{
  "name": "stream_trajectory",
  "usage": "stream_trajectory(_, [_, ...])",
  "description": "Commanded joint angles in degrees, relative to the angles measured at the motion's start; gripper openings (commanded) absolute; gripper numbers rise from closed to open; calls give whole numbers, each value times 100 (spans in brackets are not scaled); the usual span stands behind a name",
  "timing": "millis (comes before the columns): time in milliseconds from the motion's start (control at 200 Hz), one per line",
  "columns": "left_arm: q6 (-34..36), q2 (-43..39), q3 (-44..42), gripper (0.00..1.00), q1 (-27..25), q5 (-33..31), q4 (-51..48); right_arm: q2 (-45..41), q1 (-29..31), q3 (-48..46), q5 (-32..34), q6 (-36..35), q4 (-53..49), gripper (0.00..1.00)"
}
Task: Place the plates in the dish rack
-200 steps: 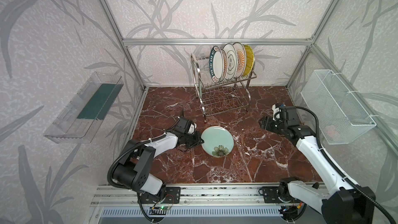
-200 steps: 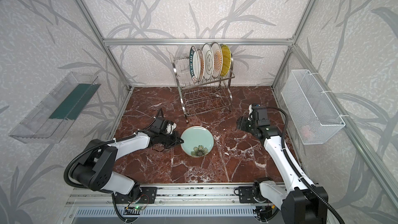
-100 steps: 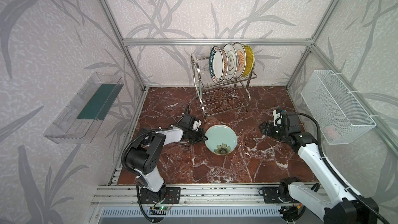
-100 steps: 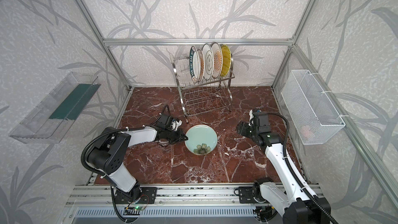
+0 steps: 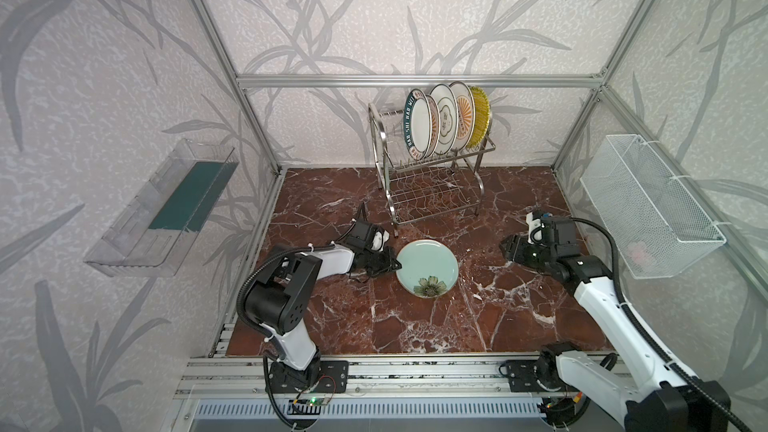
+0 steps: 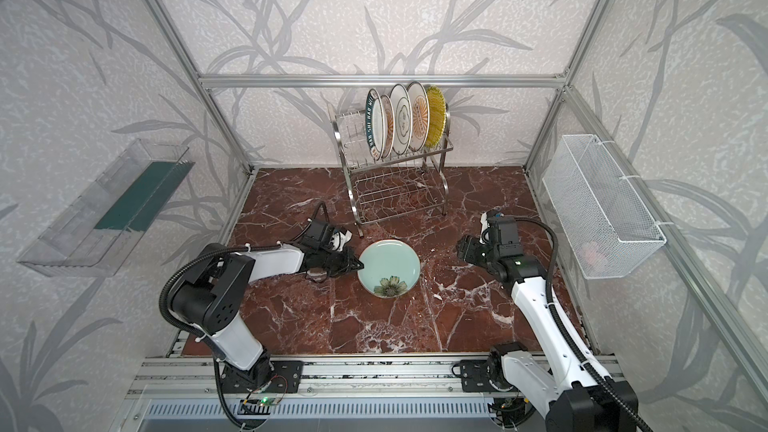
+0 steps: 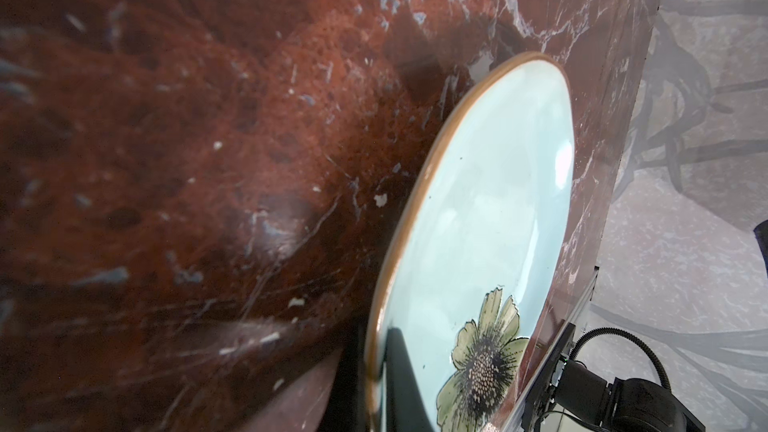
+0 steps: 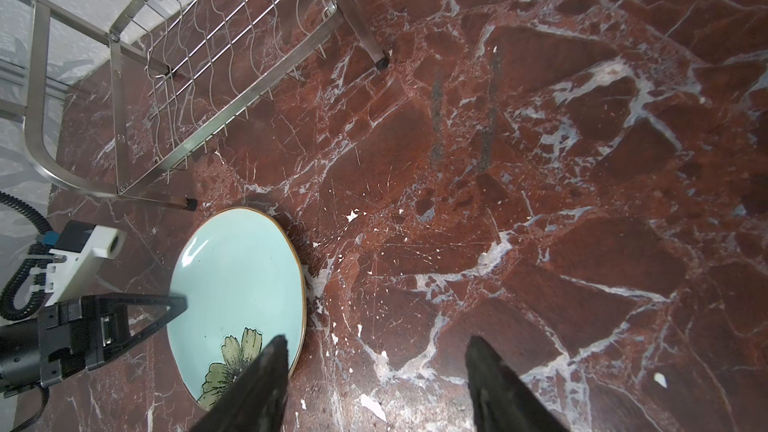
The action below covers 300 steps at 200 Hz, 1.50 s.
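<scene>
Mid-table on my red marble table (image 5: 374,317), the left tool (image 5: 395,264) pinches the rim of the pale mint round flower plate (image 5: 428,265). My right tool (image 8: 376,340) hovers spread nearer the right edge. At the far edge, the shiny two-tier wire dish rack (image 5: 432,195) holds five patterned round plates (image 5: 444,122) upright on top.

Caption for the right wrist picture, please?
Open right claw over red marble; left claw pinches the round mint flower plate.
</scene>
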Motion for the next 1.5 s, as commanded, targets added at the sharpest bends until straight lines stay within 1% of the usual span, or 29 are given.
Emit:
stream_trajectory(0, [-58, 172, -69, 1, -34, -415, -110, -37, -24, -49, -42, -40, -8, 67])
stream_trajectory(615, [-96, 231, -66, 19, -36, -389, -194, 9, -24, -223, -227, 57, 195, 67])
stream_trajectory(960, [-318, 405, -110, 19, -35, -255, 126, 129, -24, -507, -572, 197, 522, 67])
stream_trajectory(1205, [-299, 440, -130, 19, -59, -313, 103, 157, -24, -554, -613, 216, 594, 67])
stream_trajectory(1260, [-273, 436, -139, 16, -68, -354, 72, 165, -24, -559, -630, 230, 610, 67])
stream_trajectory(1360, [-276, 436, -168, 8, -72, -353, 89, 166, -24, -569, -641, 241, 624, 67])
stream_trajectory(1495, [-263, 412, -182, 2, -70, -340, 92, 165, -24, -577, -643, 250, 628, 67])
